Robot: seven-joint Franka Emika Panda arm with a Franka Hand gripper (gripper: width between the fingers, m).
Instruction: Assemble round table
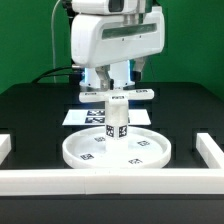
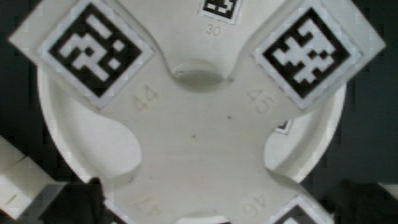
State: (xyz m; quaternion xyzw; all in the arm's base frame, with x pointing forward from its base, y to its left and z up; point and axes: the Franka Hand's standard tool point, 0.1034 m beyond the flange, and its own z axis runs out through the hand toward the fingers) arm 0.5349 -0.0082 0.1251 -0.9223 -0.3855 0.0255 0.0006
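The large white round disc [image 1: 118, 152] lies flat on the black table near the front. The short cylindrical leg [image 1: 117, 122] stands upright at the disc's middle, tags on its side. The cross-shaped base [image 1: 120, 95] sits across the top of the leg. My gripper [image 1: 117, 84] hangs directly above the base, open, its fingers spread to either side and nothing held between them. In the wrist view the base [image 2: 196, 125] fills most of the picture, with two tags on its arms and a rounded notch between its two upper arms. The disc shows around and between its arms there.
The marker board [image 1: 78, 116] lies flat directly behind the disc. White border rails run along the front [image 1: 110, 181], the left [image 1: 5, 146] and the right [image 1: 210, 148] of the work area.
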